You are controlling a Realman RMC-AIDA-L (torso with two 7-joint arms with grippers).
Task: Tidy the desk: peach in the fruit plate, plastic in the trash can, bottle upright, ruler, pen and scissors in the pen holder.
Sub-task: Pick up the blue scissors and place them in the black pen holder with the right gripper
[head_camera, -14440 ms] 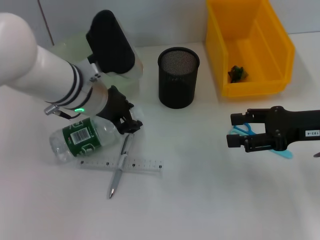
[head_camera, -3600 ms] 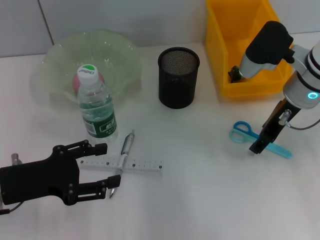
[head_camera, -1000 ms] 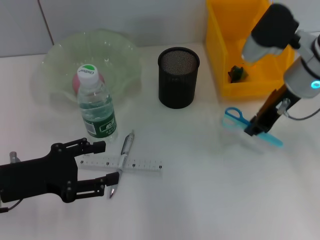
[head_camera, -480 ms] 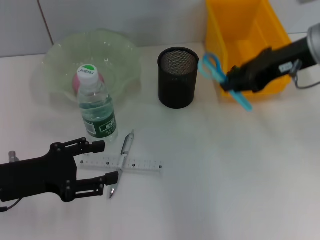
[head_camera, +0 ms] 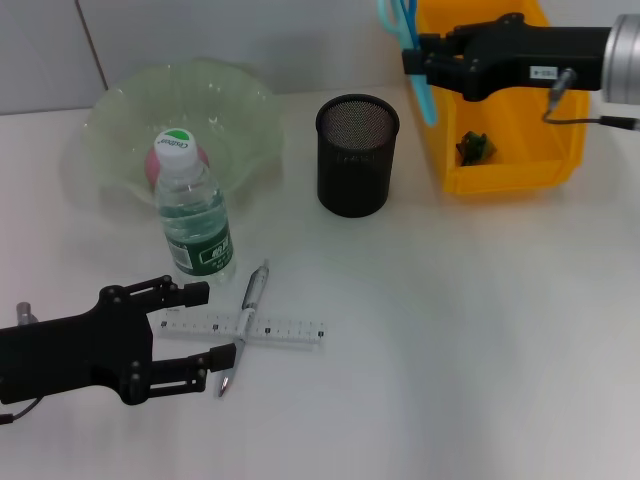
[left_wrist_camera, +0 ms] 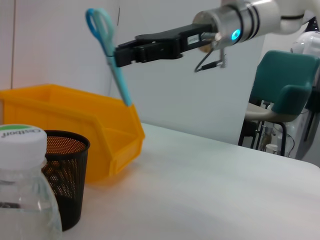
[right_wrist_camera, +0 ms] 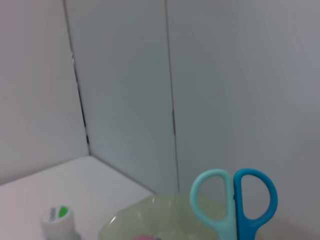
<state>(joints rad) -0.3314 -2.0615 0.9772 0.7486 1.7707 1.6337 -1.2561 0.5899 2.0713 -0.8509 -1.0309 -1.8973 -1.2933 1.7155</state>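
My left gripper (head_camera: 196, 338) is matte black all over: a flat, blocky palm plate dotted with small round screws, ending in two slim black fingers (head_camera: 180, 292). A short silver stud sticks out near its wrist end. My right gripper (head_camera: 412, 55) is also black, long and narrow, with a small white label printed with dark text on its side. Behind it the right arm (left_wrist_camera: 250, 17) turns into a silver metal cylinder with a dark band and a glowing cyan light. A thin grey cable loops beneath that wrist.
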